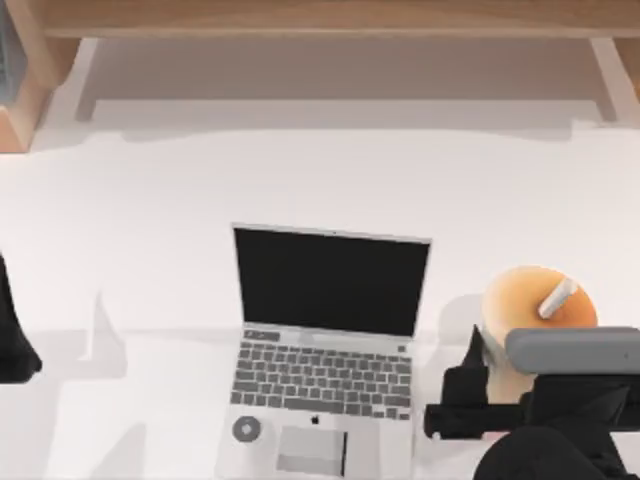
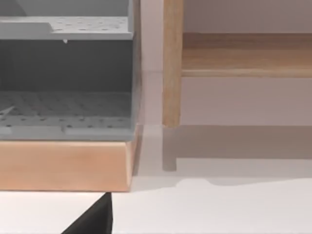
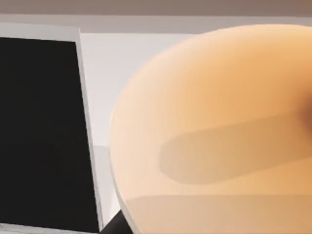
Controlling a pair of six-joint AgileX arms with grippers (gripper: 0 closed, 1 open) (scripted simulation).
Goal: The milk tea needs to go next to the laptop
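The right gripper (image 1: pixel 487 385) is at the cup (image 1: pixel 538 300) just right of the laptop (image 1: pixel 325 345) (fingers' state unclear), seemingly placing; next, let go and retreat.

Open tabletop: a wide bare white stretch of the table (image 1: pixel 150 230) is lying left of and behind the laptop (image 1: pixel 325 350).
Centre obstacle: the laptop is standing open, its black screen rising upright.
Right side: the milk tea (image 1: pixel 538 300) is sitting just beside the laptop, leaving a narrow gap.
Back edge: a wooden shelf (image 1: pixel 330 20) is overhanging the table's rear.
Far left: a grey perforated rack (image 2: pixel 66 78) on a wooden base is blocking that corner.
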